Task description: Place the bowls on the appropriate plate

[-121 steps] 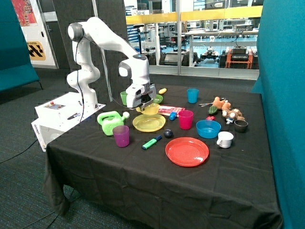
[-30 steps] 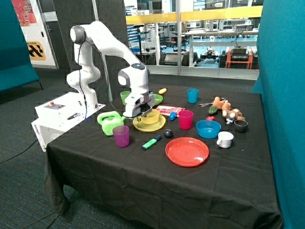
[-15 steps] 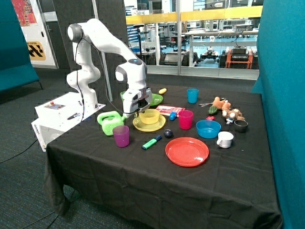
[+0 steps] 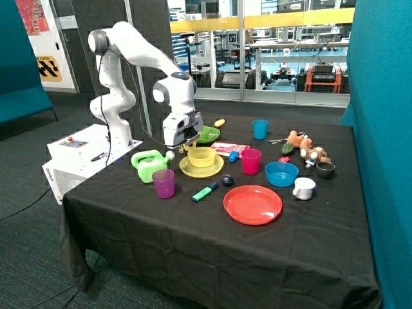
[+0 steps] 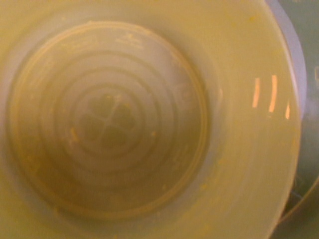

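On the black-draped surface [image 4: 193,244], the round yellow plastic bowl [image 4: 201,156] sits upright on the flat yellow plate [image 4: 201,168], its ringed inside filling the wrist view [image 5: 109,124]. Just above the bowl's far rim hangs the white arm's claw [image 4: 187,145], touching nothing that can be made out; its fingers are about half open. Behind the claw the light green shallow bowl [image 4: 208,134] rests on the cloth, not on any plate. The flat red plate [image 4: 252,205] lies near the front edge with nothing on it. A green watering can [image 4: 149,164] stands beside the yellow plate, and a purple drinking cup [image 4: 163,183] stands just in front of the can.
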Controlling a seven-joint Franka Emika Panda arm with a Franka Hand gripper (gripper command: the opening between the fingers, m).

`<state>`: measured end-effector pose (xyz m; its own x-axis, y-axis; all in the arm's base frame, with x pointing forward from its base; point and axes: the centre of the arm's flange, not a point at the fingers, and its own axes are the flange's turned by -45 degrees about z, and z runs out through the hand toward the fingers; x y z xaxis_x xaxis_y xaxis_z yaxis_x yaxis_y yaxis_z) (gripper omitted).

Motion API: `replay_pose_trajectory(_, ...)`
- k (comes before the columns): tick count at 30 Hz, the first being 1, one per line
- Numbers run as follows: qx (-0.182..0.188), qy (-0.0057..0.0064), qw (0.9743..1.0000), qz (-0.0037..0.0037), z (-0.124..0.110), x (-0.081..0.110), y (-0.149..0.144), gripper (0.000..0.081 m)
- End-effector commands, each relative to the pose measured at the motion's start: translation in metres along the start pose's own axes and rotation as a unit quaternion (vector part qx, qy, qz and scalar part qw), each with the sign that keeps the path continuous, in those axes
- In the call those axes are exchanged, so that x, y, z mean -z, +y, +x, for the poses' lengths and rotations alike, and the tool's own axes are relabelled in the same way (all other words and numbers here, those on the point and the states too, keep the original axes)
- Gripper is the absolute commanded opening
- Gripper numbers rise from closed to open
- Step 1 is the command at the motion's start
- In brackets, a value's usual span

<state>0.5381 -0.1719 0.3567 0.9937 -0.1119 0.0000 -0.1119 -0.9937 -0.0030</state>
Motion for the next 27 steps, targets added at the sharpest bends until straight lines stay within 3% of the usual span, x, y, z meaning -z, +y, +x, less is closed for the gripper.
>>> replay_pose_trajectory(1,0.011,0.0,0.9999,-0.00148,-0.01,0.018,-0.008,0.0425)
replay_pose_trajectory(27,0.041,0.0,0.9992,-0.00148,-0.049,0.05,-0.031,0.0411)
